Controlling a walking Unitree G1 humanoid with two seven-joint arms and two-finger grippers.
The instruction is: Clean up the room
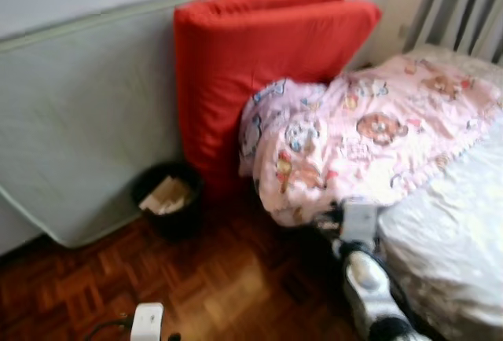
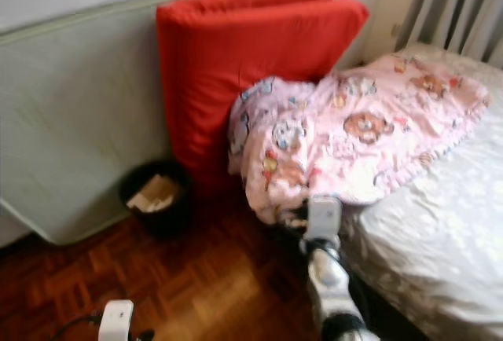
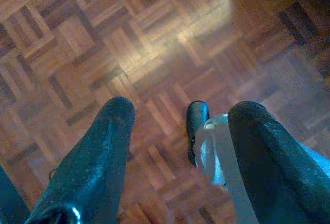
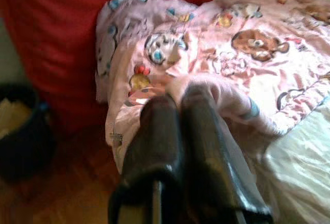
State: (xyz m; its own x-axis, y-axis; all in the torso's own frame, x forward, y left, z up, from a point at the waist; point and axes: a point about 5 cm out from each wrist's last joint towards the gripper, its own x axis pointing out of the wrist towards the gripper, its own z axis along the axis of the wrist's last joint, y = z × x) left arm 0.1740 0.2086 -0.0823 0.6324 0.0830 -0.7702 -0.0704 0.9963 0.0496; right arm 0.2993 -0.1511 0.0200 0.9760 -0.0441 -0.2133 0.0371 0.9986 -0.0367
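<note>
A pink cartoon-print blanket lies bunched on the bed, and one end hangs over the bed's corner toward the floor. My right gripper reaches into the blanket's lower edge. Its fingers are pressed together with a fold of pink fabric at their tips. The right forearm rises from the bottom of the eye views beside the bed. My left gripper hangs open over the parquet floor with nothing between its fingers. Its wrist shows at the bottom left.
One folded red cushion stands against a pale mattress that leans on the wall. A black bin holding paper sits on the parquet at the foot of the mattress. Curtains hang behind the bed.
</note>
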